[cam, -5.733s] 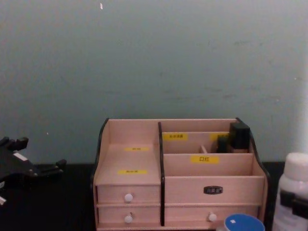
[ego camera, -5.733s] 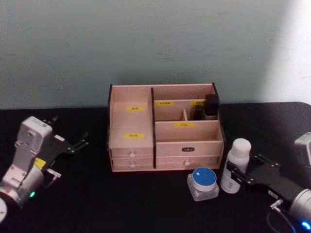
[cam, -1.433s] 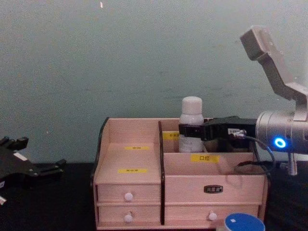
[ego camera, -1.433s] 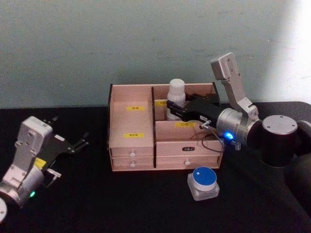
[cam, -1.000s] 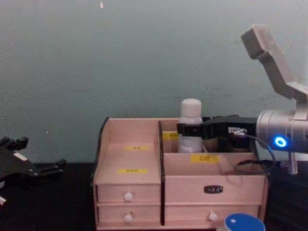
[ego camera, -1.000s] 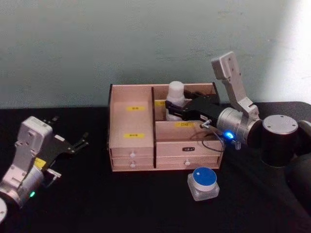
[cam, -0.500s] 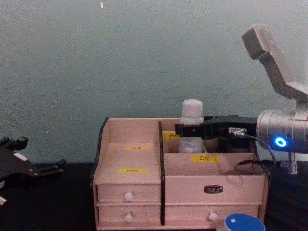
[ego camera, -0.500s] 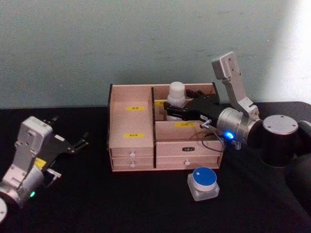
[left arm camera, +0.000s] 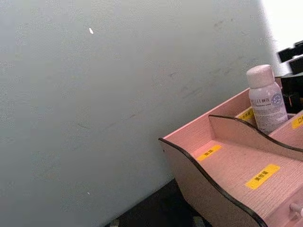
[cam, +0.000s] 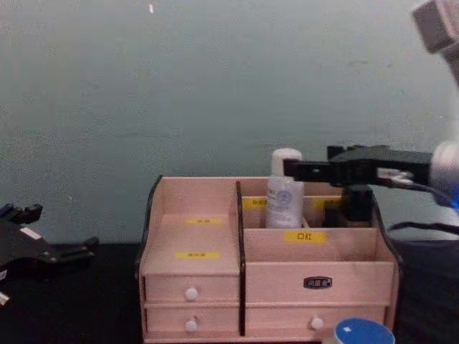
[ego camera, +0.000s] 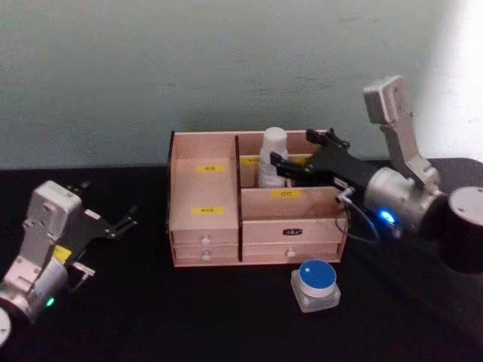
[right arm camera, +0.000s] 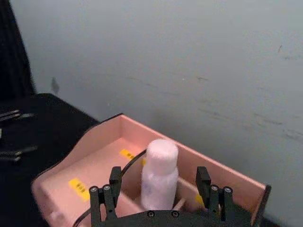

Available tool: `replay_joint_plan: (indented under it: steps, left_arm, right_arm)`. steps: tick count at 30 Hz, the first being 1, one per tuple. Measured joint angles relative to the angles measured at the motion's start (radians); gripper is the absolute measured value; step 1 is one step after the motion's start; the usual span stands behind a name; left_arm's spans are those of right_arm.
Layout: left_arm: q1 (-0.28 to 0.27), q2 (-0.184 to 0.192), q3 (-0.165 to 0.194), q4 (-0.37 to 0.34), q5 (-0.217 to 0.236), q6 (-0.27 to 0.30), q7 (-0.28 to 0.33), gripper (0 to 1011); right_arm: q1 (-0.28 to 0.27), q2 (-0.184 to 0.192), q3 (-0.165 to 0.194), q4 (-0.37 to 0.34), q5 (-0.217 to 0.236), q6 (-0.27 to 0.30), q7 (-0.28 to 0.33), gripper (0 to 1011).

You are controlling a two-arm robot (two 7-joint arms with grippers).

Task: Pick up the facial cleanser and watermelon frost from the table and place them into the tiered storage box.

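Since half a second ago the right gripper (right arm camera: 158, 176) has let go of the bottle (ego camera: 272, 158) and drawn back a little toward the right; its jaws now stand wide apart, one on each side of the bottle, and they hold nothing. I take the bottle for the facial cleanser. It stands upright in the middle compartment of the box (ego camera: 290, 230), at the left end, just beside the tall divider. So the first half of the task looks done. The jar (ego camera: 315, 280) with the blue lid, probably the watermelon frost, is not yet picked: it sits on the worktop (ego camera: 189, 317) just before the front right corner of the box, toward the front edge. Around the jar the worktop is bare, so there is room to come down on it. Inside the box a dark item (cam: 356, 204) fills the back right corner, near the gripper. The left gripper (ego camera: 124, 220) rests open and empty near the left edge.
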Motion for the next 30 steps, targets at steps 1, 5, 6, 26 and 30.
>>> replay_joint_plan:
  steps: [1, 5, 6, 26, 30]
  left_arm:
    - [0.0, 0.0, 0.0, 0.0, 0.0, 0.0, 0.0, 1001]
    - [0.0, 0.0, 0.0, 0.0, 0.0, 0.0, 0.0, 1001]
    - [0.0, 0.0, 0.0, 0.0, 0.0, 0.0, 0.0, 1002]
    - [0.0, 0.0, 0.0, 0.0, 0.0, 0.0, 0.0, 1001]
    - [0.0, 0.0, 0.0, 0.0, 0.0, 0.0, 0.0, 1001]
  right_arm:
    - [-0.012, 0.011, 0.002, -0.021, 0.004, 0.004, 0.003, 1000]
    - [-0.087, 0.075, 0.014, -0.127, 0.033, 0.038, 0.018, 1000]
    - [-0.1, 0.086, 0.015, -0.143, 0.037, 0.043, 0.02, 1000]
    - [-0.302, 0.254, -0.007, -0.303, 0.095, 0.157, 0.014, 1000]
    - [-0.307, 0.264, -0.02, -0.307, 0.095, 0.169, 0.014, 1000]
